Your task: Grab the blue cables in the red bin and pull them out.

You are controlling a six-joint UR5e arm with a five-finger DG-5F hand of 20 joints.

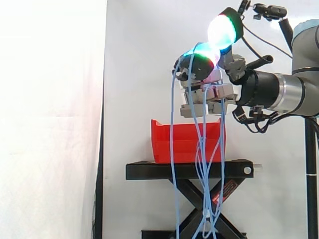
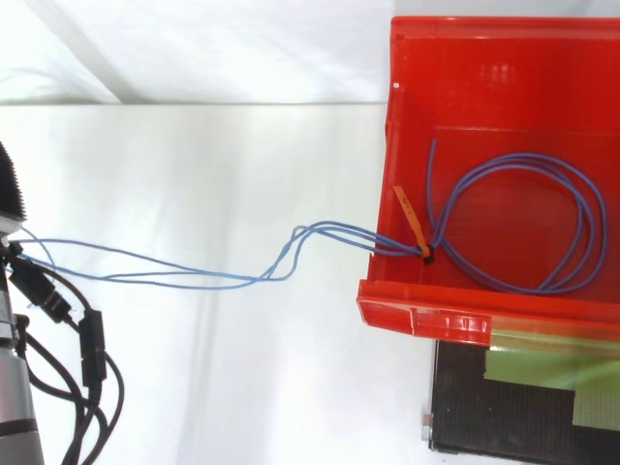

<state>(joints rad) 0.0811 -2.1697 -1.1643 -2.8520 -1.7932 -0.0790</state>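
In the side view my hand [image 1: 203,74] hangs high above the red bin [image 1: 185,142], fingers curled round several blue cable strands [image 1: 173,99]. Those strands drape over the fingers and fall in front of the bin and the black stand [image 1: 189,170], down to the frame's bottom. From above, a coil of blue cable [image 2: 584,208] lies in the red bin [image 2: 417,310], bound by an orange tie [image 2: 412,223]. From the tie, strands [image 2: 262,279] cross the bin's left wall and run left to the frame's edge, where the arm [image 2: 15,417] comes in.
The bin sits on a black scissor-lift stand before a white curtain. A dark pole [image 1: 311,174] stands at the right edge below the arm. White floor [image 2: 194,174] spreads left of the bin in the top view.
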